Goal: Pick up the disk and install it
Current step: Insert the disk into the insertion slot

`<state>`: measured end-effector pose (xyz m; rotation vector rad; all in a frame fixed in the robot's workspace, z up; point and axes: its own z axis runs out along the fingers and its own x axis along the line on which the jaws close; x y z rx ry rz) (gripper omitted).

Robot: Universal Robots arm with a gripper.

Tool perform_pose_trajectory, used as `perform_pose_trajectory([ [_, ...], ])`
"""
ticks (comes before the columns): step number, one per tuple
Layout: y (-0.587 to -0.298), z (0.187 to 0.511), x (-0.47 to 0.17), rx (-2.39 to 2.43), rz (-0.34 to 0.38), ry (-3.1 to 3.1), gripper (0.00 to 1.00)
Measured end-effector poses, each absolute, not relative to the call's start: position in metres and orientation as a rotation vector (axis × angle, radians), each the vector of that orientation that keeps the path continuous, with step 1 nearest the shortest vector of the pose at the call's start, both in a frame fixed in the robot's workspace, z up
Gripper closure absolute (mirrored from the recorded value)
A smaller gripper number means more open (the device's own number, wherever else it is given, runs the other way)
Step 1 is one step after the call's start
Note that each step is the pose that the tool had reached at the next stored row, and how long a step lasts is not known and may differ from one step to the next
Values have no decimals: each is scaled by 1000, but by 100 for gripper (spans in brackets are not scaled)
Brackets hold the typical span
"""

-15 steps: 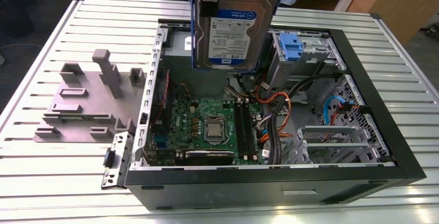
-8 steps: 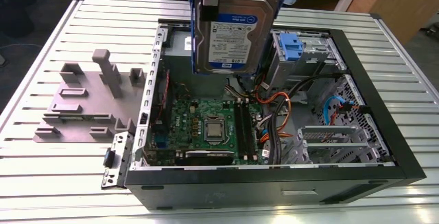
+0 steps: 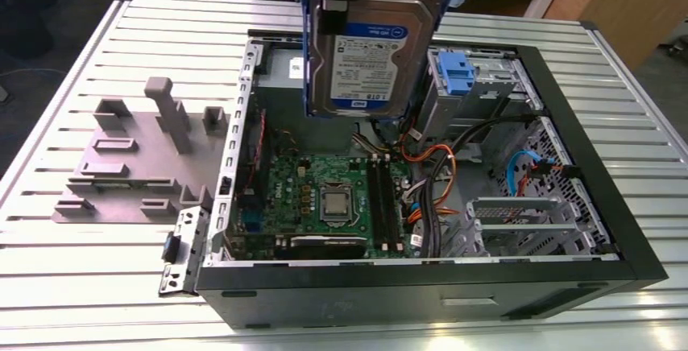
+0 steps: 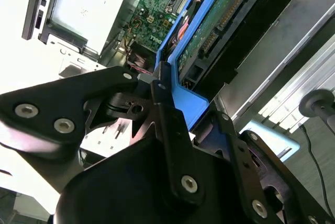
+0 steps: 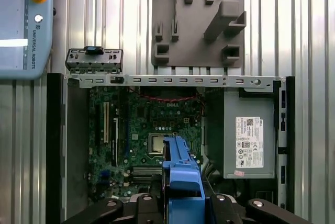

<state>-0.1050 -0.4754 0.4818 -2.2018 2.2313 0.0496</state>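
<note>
On the exterior view's left, a grey fixture plate (image 3: 134, 162) with upright blocks and slots lies flat on the slatted metal table (image 3: 64, 286), just beside the open computer case (image 3: 430, 291). Further right, the case lies on its side with its interior exposed. The green motherboard (image 3: 322, 198) covers its floor, and the processor socket (image 3: 334, 203) sits near the middle of the board. Above the far part of the case the disk (image 3: 371, 53) hangs in the air, stood on edge. Its white-and-blue label faces the camera and its blue carrier frame (image 3: 312, 53) runs round its edges; it touches nothing inside the case. In the second wrist view the gripper (image 4: 189, 98) has its black fingers (image 4: 162, 90) pressed against that blue frame, so the jaws are clamped on the disk by its carrier, with the drive's green circuit-board side in sight beyond them. In the first wrist view the blue frame juts out from between the fingers above the motherboard, and a grey power-supply box (image 5: 249, 135) with a white sticker sits in the case beside the board. Right of the disk in the exterior view, a blue latch (image 3: 455, 73) sits on the metal drive bay (image 3: 489, 85) at the far right of the case. Orange cables (image 3: 430, 158) trail nearer, between the board and a bare metal cage (image 3: 516, 222) on the near right.
</note>
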Motion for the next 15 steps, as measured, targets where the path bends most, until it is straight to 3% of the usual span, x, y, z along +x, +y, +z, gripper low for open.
perform_pose_trajectory([
  [15,-481,481,-101,-2202,50,2231,64],
])
